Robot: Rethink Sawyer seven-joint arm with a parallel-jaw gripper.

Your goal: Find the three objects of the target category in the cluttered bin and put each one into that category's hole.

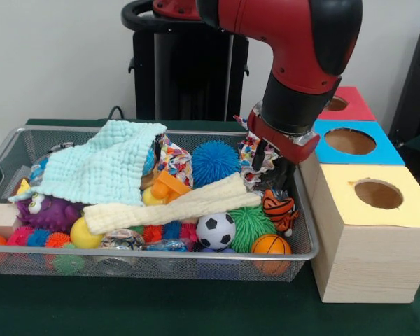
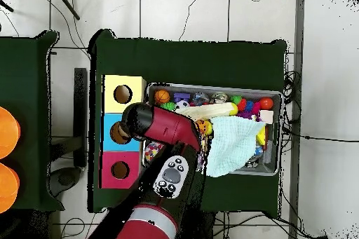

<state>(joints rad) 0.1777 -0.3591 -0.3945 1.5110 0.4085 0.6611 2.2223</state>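
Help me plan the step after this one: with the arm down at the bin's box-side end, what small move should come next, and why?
Probably a short straight lift. The tool is down in the bin among patterned cloth beside the tiger toy, and its tips are hidden, so raising it would show whether anything is held before moving toward the boxes.

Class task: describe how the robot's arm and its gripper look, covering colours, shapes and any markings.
The arm is thick and rounded, with glossy red shells and black joint sections. From overhead, a grey oval panel with dark buttons sits on a black link. The wrist is a black cylinder ending in a red collar. The gripper below is dark; its detail is hidden among the toys.
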